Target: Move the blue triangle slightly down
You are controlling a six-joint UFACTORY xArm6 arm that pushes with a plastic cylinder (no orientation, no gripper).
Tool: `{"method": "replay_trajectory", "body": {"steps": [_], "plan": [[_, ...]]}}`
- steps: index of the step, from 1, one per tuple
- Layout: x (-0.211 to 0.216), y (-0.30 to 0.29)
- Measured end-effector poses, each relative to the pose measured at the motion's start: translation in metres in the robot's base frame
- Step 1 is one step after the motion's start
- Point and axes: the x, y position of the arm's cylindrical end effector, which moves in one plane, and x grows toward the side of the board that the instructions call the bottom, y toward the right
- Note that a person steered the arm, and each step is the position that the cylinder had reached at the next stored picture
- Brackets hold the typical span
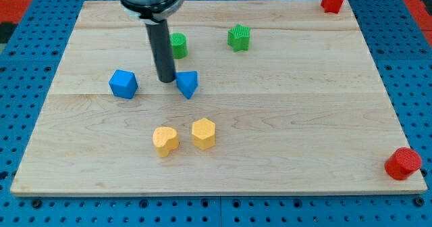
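The blue triangle (pixel 187 84) lies on the wooden board (pixel 283 119), left of centre. My tip (pixel 166 80) stands just to the triangle's left, touching or almost touching its left edge. The dark rod rises from there to the arm's head at the view's top. A second blue block (pixel 123 84), a cube-like shape, lies further left, apart from the tip.
A green cylinder (pixel 178 44) sits just behind the rod, a green star (pixel 239 37) to its right. A yellow heart (pixel 165 140) and yellow hexagon (pixel 203 133) lie below the triangle. A red star (pixel 332 0) sits at the top right corner, a red cylinder (pixel 403 163) at the bottom right.
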Motion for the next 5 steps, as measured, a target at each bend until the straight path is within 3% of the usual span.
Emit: {"method": "replay_trajectory", "body": {"steps": [3,5], "plan": [[-0.017,0.079],[0.003,0.067]]}}
